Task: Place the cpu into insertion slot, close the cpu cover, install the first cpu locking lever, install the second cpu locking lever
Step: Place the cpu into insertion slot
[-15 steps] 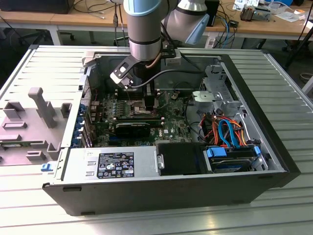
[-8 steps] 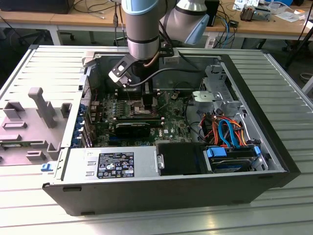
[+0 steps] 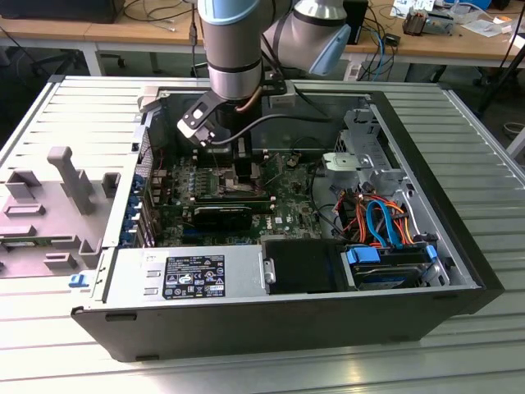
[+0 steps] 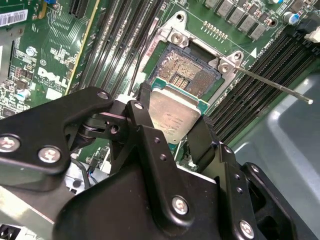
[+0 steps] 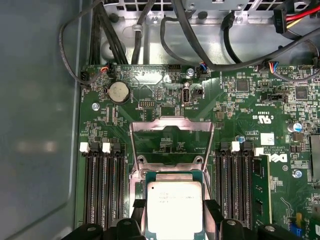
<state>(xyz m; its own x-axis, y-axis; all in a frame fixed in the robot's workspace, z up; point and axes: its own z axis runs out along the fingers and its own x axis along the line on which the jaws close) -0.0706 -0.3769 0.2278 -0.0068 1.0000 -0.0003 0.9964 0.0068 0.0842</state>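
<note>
My gripper (image 4: 172, 125) is shut on the cpu (image 4: 172, 116), a small silver-topped square chip pinched by its two opposite edges between black fingers (image 4: 141, 116). The cpu (image 5: 175, 210) hangs level just over the insertion slot (image 4: 187, 75), whose dark pin field with its silver rim lies uncovered and partly hidden under the chip. I cannot tell whether chip and slot touch. The cpu cover (image 5: 171, 126), a silver frame with a large window, is swung open and lies back on the green board. A thin locking lever (image 4: 272, 85) sticks out loose from one socket corner. In the exterior view the gripper (image 3: 244, 168) reaches down into the case.
Black memory slots (image 5: 102, 190) flank the socket on both sides. The open computer case (image 3: 459, 246) walls in the motherboard (image 3: 287, 205). Cables (image 3: 377, 217) and a drive cage stand on the exterior view's right, a power supply (image 3: 189, 275) in front. Black cables (image 5: 150, 30) cross above the board.
</note>
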